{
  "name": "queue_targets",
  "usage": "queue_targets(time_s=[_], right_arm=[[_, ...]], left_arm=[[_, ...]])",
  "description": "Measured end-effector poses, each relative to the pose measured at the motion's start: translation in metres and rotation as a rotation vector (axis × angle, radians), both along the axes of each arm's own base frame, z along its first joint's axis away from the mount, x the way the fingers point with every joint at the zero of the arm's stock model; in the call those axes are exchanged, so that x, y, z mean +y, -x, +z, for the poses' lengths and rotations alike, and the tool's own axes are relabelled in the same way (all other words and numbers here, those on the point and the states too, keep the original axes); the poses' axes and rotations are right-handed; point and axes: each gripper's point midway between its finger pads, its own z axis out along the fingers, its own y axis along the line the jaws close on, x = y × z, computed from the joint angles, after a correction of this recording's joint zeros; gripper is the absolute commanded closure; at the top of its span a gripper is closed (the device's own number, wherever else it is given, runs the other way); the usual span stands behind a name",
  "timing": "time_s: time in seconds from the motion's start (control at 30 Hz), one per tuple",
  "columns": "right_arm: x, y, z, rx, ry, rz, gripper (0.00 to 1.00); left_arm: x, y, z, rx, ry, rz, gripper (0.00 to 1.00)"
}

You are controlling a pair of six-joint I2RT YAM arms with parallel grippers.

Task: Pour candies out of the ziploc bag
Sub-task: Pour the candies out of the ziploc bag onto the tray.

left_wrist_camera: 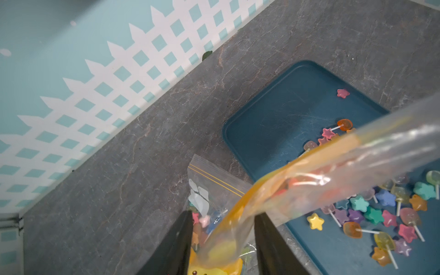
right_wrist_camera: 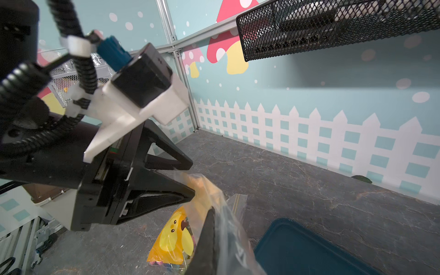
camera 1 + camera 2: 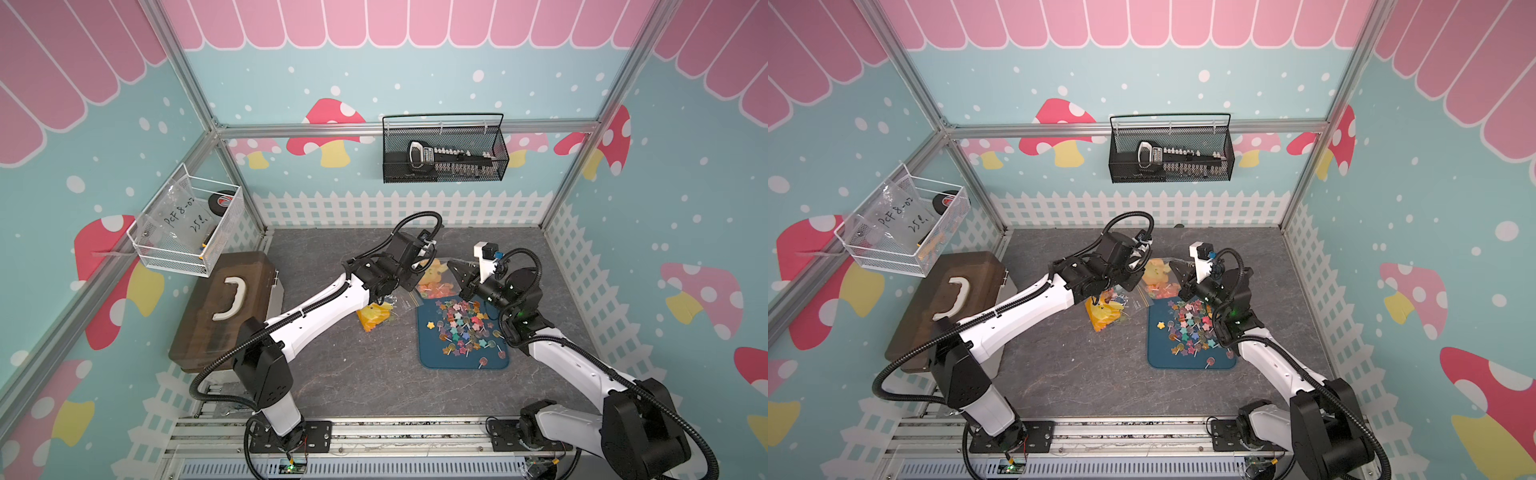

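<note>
A clear ziploc bag (image 3: 436,276) (image 3: 1156,278) with an orange printed end hangs over the far end of the dark blue tray (image 3: 432,353) (image 1: 273,123). My right gripper (image 3: 457,270) (image 2: 215,212) is shut on its film. My left gripper (image 1: 223,213) (image 2: 192,177) is open. The bag's orange corner (image 1: 228,238) lies loose between its spread jaws. Many candies (image 3: 465,324) (image 3: 1192,328) (image 1: 381,214), stars and rounds on white sticks, lie heaped on the tray. A few more show through the held bag.
Another ziploc bag (image 3: 374,318) (image 2: 173,238) with a yellow duck print and candies lies on the table left of the tray. A brown toolbox (image 3: 224,307) stands far left, a white wire basket (image 3: 187,224) above it. A black mesh basket (image 3: 444,149) hangs on the back wall.
</note>
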Motion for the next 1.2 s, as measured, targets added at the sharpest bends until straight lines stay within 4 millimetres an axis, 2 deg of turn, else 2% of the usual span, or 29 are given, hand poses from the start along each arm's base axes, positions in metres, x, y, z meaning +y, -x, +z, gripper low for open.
queue_targets(time_s=[0.17, 0.27, 0.4, 0.5, 0.87, 1.2], right_arm=[[0.001, -0.001, 0.008, -0.015, -0.005, 0.002, 1.00], [0.000, -0.001, 0.012, -0.022, -0.007, 0.001, 1.00], [0.001, 0.001, 0.016, -0.028, -0.008, 0.009, 1.00], [0.002, 0.002, 0.021, -0.036, -0.010, 0.020, 1.00], [0.004, 0.010, 0.038, -0.064, -0.017, 0.048, 1.00], [0.005, 0.013, 0.039, -0.067, -0.017, 0.062, 1.00]], left_arm=[[0.014, 0.010, 0.007, -0.024, 0.058, -0.054, 0.25], [0.026, 0.019, 0.008, -0.036, 0.104, -0.105, 0.14], [0.046, 0.028, 0.002, -0.037, 0.188, -0.143, 0.09], [0.050, 0.030, -0.005, -0.027, 0.263, -0.185, 0.03], [0.007, 0.039, -0.024, 0.032, 0.507, -0.426, 0.01], [-0.015, 0.025, -0.038, 0.053, 0.617, -0.471, 0.01]])
